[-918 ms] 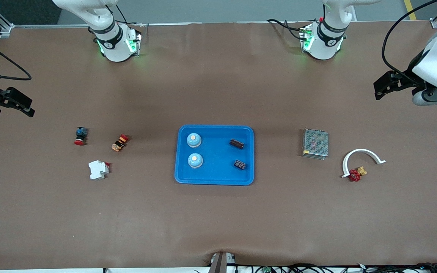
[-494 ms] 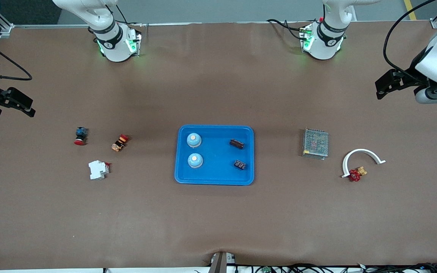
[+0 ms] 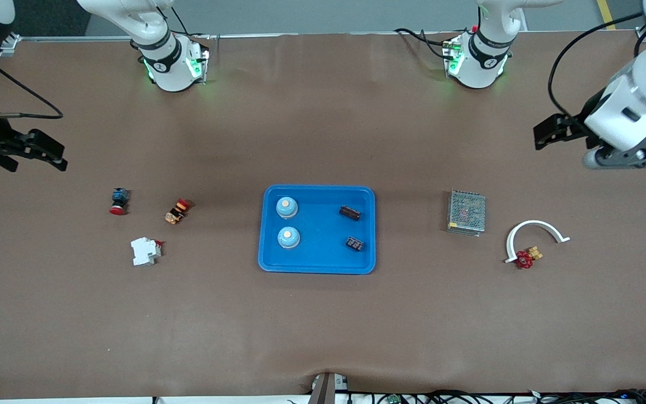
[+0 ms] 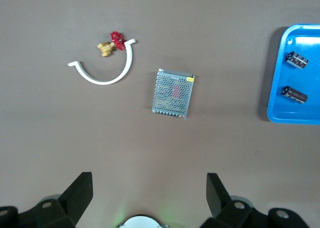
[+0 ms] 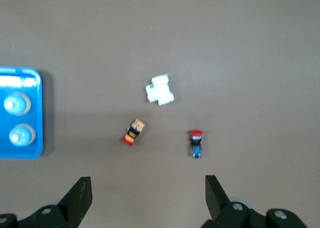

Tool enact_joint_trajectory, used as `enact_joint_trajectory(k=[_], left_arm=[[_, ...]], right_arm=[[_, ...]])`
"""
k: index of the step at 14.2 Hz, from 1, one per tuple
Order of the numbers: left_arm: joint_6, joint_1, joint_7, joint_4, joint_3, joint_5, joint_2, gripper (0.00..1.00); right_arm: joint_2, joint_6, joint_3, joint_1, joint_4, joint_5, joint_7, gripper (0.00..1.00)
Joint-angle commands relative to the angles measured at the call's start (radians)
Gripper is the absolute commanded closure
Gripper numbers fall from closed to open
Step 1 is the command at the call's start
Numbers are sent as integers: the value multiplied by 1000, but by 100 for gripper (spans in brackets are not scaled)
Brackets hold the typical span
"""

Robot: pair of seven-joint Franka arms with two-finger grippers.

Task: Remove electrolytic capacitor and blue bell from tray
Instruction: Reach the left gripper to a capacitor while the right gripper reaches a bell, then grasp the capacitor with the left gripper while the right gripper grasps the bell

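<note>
A blue tray [image 3: 320, 229] sits mid-table. It holds two light-blue bells [image 3: 286, 207] [image 3: 288, 237] at the right arm's end and two dark capacitors [image 3: 350, 212] [image 3: 354, 244] at the left arm's end. My left gripper [image 3: 550, 134] is open and empty, high over bare table at the left arm's end. Its wrist view [image 4: 149, 193] shows the capacitors [image 4: 296, 60] in the tray [image 4: 280, 73]. My right gripper [image 3: 48, 152] is open and empty over the right arm's end. Its wrist view [image 5: 148, 195] shows the bells [image 5: 16, 105] in the tray [image 5: 39, 118].
At the right arm's end lie a red push button [image 3: 119, 201], an orange-red switch [image 3: 176, 211] and a white breaker [image 3: 146, 251]. At the left arm's end lie a metal mesh power supply [image 3: 466, 211], a white curved bracket [image 3: 536, 227] and a red-handled valve [image 3: 525, 258].
Both grippers have shifted a little toward the middle of the table, still open and empty. The things in the tray and on the table have not moved.
</note>
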Motion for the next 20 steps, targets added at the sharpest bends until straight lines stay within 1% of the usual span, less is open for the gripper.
enact_joint_trajectory(k=[1,5,8,10,13,15,17,20], left_arm=[[66,-51,-109,-31,-4,-12,46,0],[223,-154,-318,-123,-4,-1,113,0],[279,-245,-523,-124,-4,3,182,0],[338,-306,-683,-124,-4,2,241,0],[440,-412,-959,-118,-4,2,351,0],[531,-436,-1082,-120,-6,0,405,0],[627,-505,-1272,-124,0,20,452,3],[727,-522,-1404,-123,-3,51,509,14]], right_arm=[[37,-37,-1,46,21,3,7,0],[70,-35,-1,128,16,19,19,0],[109,-11,-1,178,16,73,57,0],[141,30,-1,207,16,104,105,0],[198,118,-1,281,16,105,212,0],[240,188,-1,330,17,104,295,0],[281,259,-1,359,17,105,350,0],[352,357,-1,398,20,105,421,0]])
